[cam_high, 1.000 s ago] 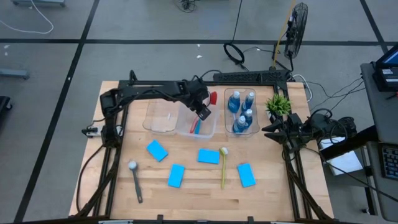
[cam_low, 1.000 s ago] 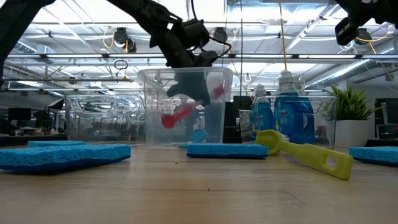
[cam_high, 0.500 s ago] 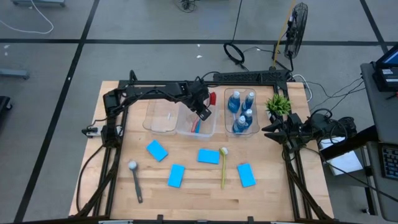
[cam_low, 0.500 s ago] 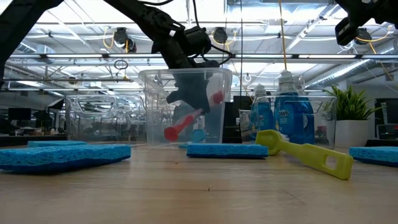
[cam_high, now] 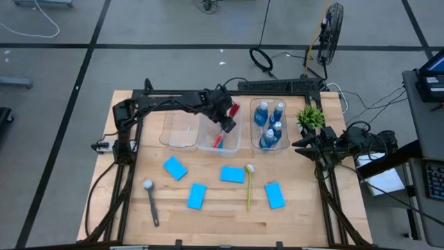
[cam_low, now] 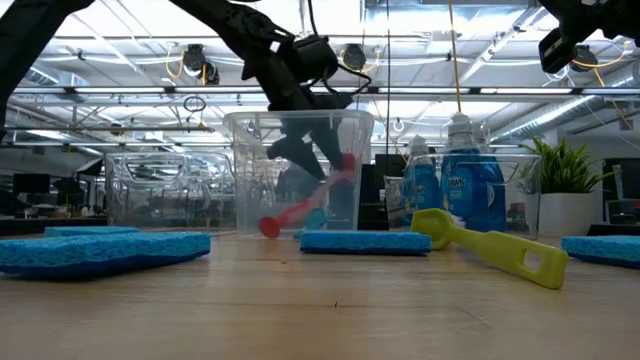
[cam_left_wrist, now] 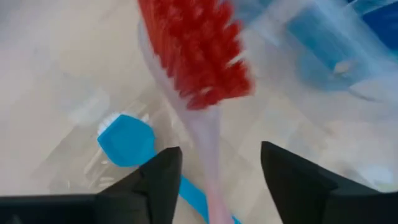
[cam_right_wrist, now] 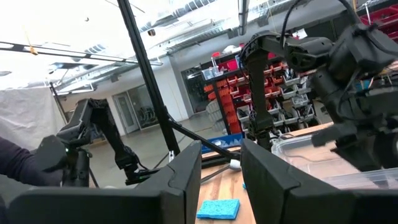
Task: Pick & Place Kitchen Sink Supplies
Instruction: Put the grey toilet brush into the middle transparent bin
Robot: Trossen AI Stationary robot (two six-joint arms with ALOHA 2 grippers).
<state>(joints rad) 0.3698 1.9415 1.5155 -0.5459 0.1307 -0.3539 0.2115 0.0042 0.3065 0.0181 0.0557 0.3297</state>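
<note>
Red brush [cam_low: 300, 207]: lies tilted inside the middle clear bin [cam_high: 234, 147], head high, beside a blue brush [cam_left_wrist: 127, 140]. Left gripper [cam_high: 226, 123]: over that bin, fingers [cam_left_wrist: 159, 180] spread apart, the handle between them, not clamped. Bottles [cam_high: 269, 123]: four, upright in the neighbouring bin. Sponges [cam_high: 232, 174]: four, flat on the table [cam_high: 215, 215]; yellow-green brush [cam_high: 249, 186] among them, grey brush [cam_high: 150, 201] apart. Right gripper [cam_high: 300, 146]: at the table's right edge, by the plant [cam_high: 310, 116], fingers slightly parted, empty.

Three bins in a row: empty bin [cam_high: 180, 130] left, brush bin [cam_high: 219, 139] middle, bottle bin [cam_high: 270, 125] right. Plant [cam_high: 311, 117] right of bottles. Four sponges [cam_high: 232, 174] and two brushes [cam_high: 249, 186] lie in front.
</note>
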